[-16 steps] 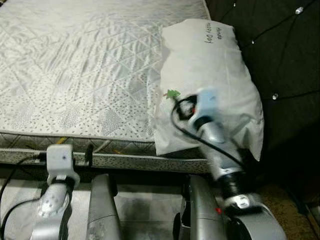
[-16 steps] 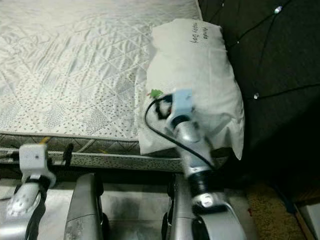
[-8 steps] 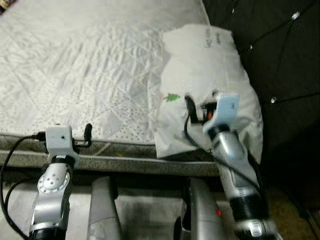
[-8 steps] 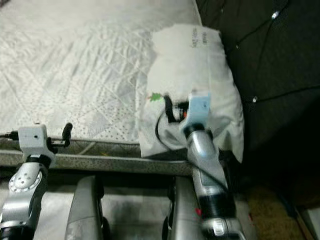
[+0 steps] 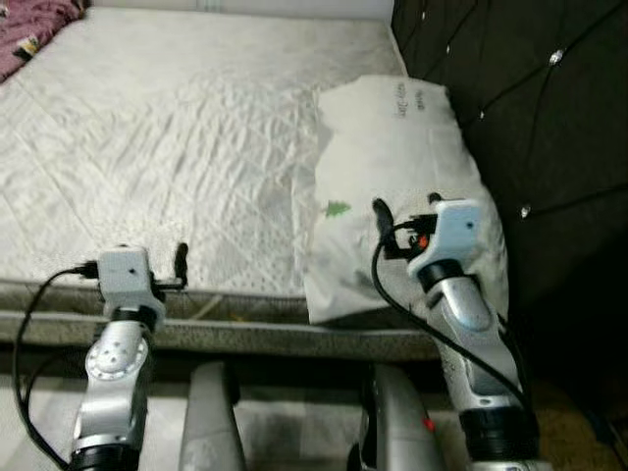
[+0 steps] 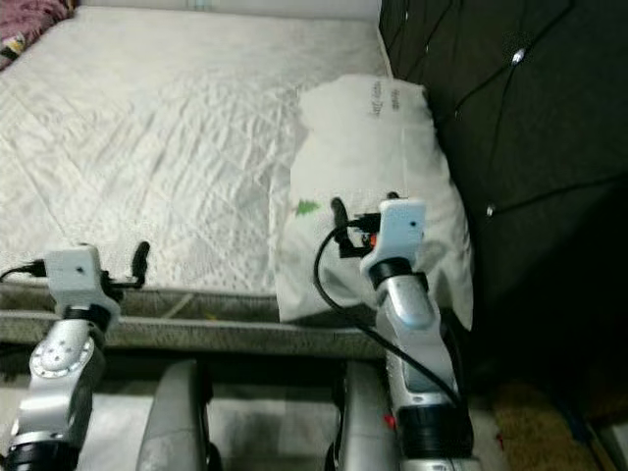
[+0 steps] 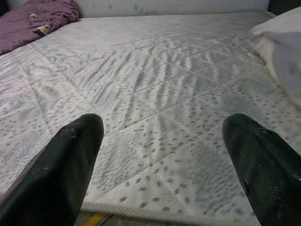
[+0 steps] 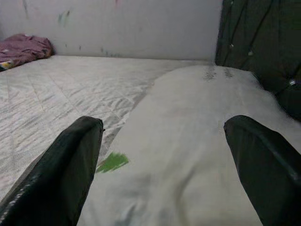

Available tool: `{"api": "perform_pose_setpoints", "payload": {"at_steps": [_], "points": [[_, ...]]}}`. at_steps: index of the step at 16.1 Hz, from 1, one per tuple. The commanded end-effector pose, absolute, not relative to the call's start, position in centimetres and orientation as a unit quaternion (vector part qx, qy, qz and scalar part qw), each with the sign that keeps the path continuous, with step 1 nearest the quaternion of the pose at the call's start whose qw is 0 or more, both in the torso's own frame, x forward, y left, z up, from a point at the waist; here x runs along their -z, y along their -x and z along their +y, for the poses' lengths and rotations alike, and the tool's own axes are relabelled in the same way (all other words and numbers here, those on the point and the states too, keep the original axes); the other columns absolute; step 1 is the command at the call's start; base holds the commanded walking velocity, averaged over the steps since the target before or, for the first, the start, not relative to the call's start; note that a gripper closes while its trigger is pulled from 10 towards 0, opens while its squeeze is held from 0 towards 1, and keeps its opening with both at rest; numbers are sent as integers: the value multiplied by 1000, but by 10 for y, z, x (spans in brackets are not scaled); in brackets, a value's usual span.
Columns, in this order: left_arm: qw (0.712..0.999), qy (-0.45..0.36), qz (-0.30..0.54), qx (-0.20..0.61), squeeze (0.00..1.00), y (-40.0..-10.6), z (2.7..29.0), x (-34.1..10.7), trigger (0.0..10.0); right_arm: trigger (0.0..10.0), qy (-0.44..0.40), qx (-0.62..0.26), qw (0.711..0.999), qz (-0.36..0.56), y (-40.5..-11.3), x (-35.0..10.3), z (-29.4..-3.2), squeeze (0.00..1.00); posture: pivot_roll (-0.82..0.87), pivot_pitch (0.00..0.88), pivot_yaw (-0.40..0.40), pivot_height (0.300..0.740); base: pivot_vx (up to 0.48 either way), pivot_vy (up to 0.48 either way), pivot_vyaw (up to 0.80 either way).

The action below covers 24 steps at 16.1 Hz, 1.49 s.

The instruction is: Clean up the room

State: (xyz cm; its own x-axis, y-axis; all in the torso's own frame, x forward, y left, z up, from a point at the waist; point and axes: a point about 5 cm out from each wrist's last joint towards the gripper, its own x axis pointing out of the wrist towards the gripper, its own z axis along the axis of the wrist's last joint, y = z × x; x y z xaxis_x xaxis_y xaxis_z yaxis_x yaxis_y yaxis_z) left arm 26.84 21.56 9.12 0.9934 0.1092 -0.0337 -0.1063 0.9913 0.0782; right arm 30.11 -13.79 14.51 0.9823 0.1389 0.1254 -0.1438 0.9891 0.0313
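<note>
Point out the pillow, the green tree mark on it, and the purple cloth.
pillow (image 5: 392,147): left eye view, upper middle of its white cover.
green tree mark (image 5: 337,209): left eye view, centre of the mark.
purple cloth (image 7: 33,23): left wrist view, middle of the bundle.

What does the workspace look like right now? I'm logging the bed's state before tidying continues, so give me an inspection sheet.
Surface: bare quilted mattress, wrinkled.
Job's things: white pillow with a small green tree mark, lying at the mattress's right edge against the headboard.
Clutter: purple cloth bunched at the far left corner.
Grippers: left gripper open, over the mattress's near edge; right gripper open, just above the pillow, not gripping it.
Cables: black cables looping along both wrists.
Surroundings: dark tufted headboard on the right; pale wall beyond the bed.
</note>
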Motion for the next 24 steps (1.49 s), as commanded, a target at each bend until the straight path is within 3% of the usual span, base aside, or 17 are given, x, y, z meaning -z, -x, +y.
{"api": "perform_pose_setpoints", "payload": {"at_steps": [1, 10, 20, 24], "points": [[998, -39, 9, -42, 0, -273, 210, -97, 10000, 10000, -15, -62, 996, -64, -306, -151, -141, 0, 34, 7, -14, 642, 0, 0, 0], [999, -37, 3, -26, 0, -270, 206, -97, 10000, 10000, -9, -48, 997, -52, -297, -150, -144, 0, 19, 57, -8, 740, 0, 0, 0], [999, -26, 24, -37, 0, -264, 204, -91, 10000, 10000, 3, -35, 999, -13, -303, -137, -149, 0, 28, 72, -16, 740, 0, 0, -106], [999, -28, 24, -32, 0, -267, 205, -92, 10000, 10000, -2, -24, 1000, -2, -303, -132, -151, 0, 30, 68, -7, 740, 0, 431, -600]]}}
